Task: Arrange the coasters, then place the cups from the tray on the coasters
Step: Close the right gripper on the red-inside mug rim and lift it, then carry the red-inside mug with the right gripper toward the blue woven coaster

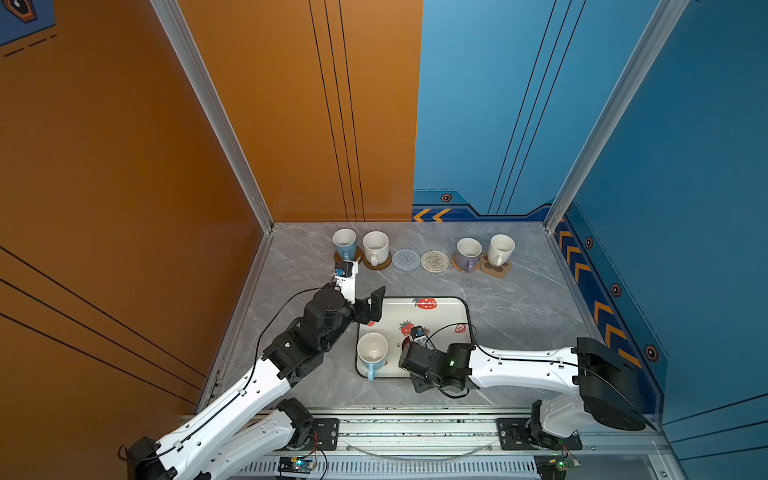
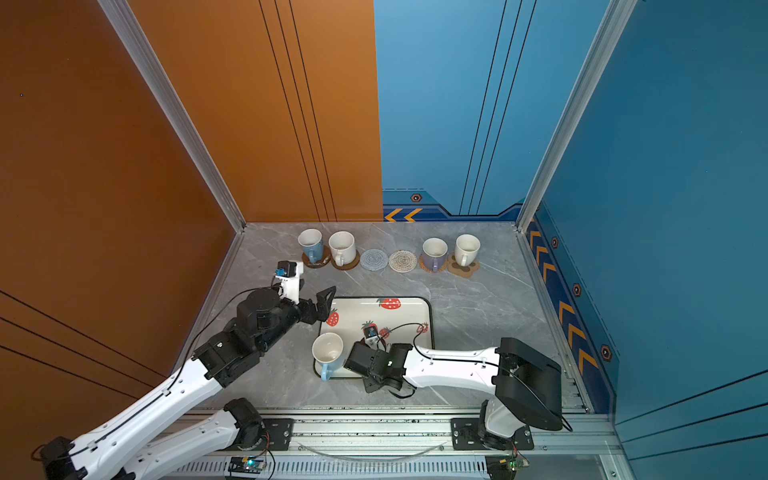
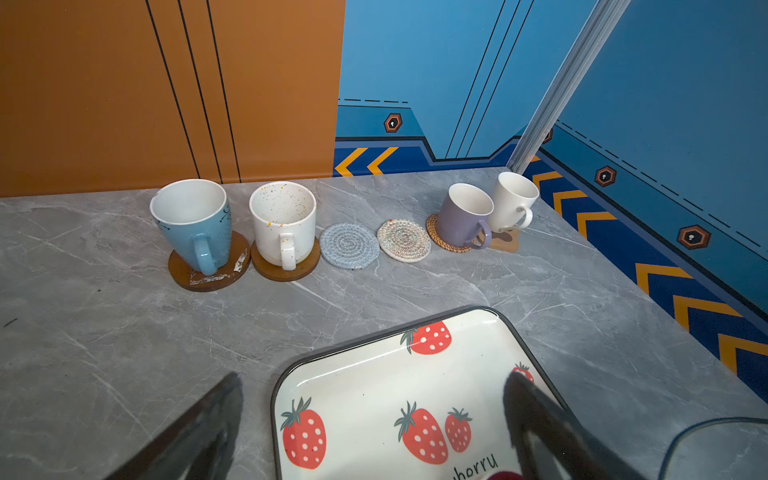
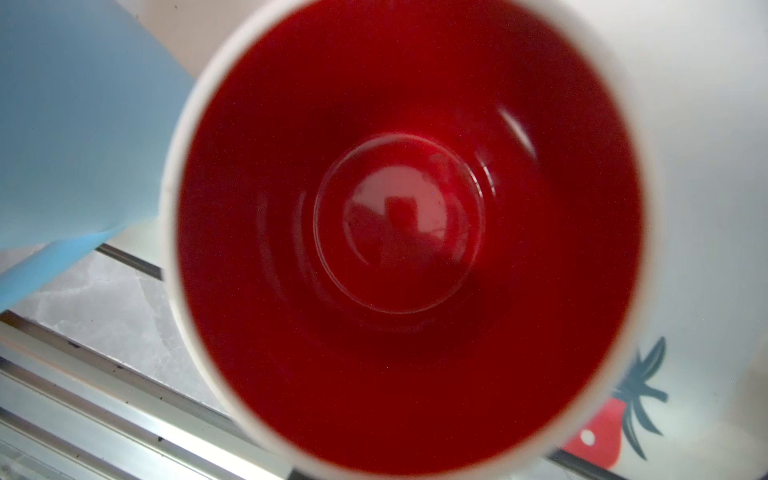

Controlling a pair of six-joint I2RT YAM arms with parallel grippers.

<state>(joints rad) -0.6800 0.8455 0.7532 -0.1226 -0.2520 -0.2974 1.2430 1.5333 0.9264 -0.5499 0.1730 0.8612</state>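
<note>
Six coasters line the back of the table. A blue cup (image 1: 344,243), a speckled white cup (image 1: 376,247), a lavender cup (image 1: 468,251) and a white cup (image 1: 500,249) each stand on one. The grey coaster (image 1: 406,259) and the cream coaster (image 1: 435,261) are bare. On the strawberry tray (image 1: 440,316) stands a light blue cup (image 1: 372,351). Beside it, under my right gripper (image 1: 417,376), is the red-inside cup (image 4: 399,228); that gripper is shut on it, fingers hidden. My left gripper (image 3: 374,382) hangs open over the tray's far left corner.
An orange wall closes the left side and a blue wall (image 1: 665,208) the right, with both colours along the back. An aluminium rail (image 1: 415,428) runs along the table's front edge. Grey marble tabletop (image 3: 124,353) lies between the coaster row and the tray.
</note>
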